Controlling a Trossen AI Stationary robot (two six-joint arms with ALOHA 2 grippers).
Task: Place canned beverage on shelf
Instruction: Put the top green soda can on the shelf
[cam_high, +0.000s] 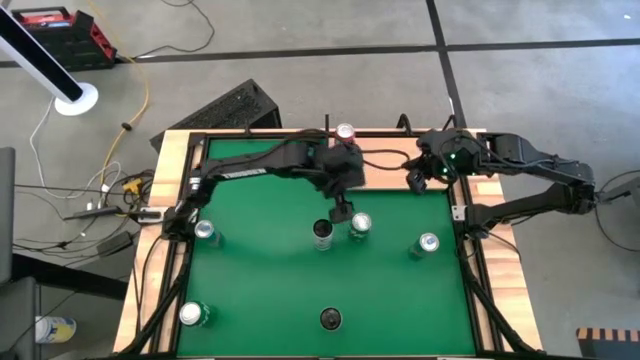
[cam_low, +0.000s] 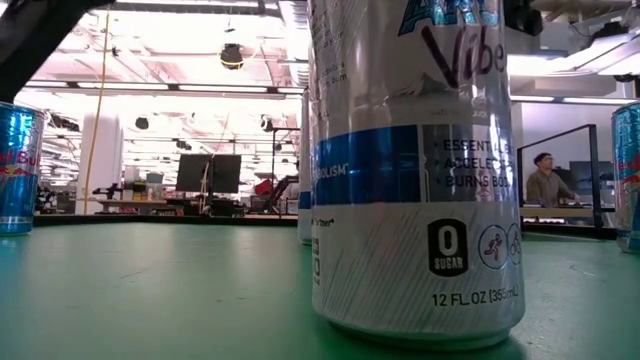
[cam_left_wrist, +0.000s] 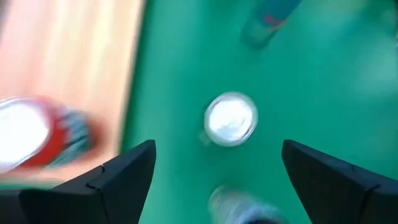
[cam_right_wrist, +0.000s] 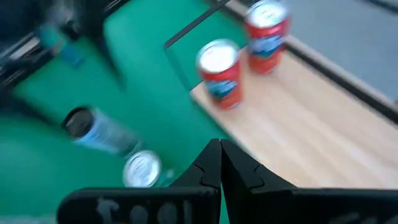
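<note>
Two red canned beverages stand upright on the pale-wood shelf at the table's far edge. In the high view only one red can shows on the shelf. My left gripper hangs open above the green felt just in front of the shelf, with nothing between its fingers. A silver-topped can stands on the felt below it. My right gripper is shut and holds nothing, above the shelf's right end.
Several more cans stand upright on the felt: a dark-topped can, a can beside it, one at the right, two at the left, one near the front edge. The front one fills the low view.
</note>
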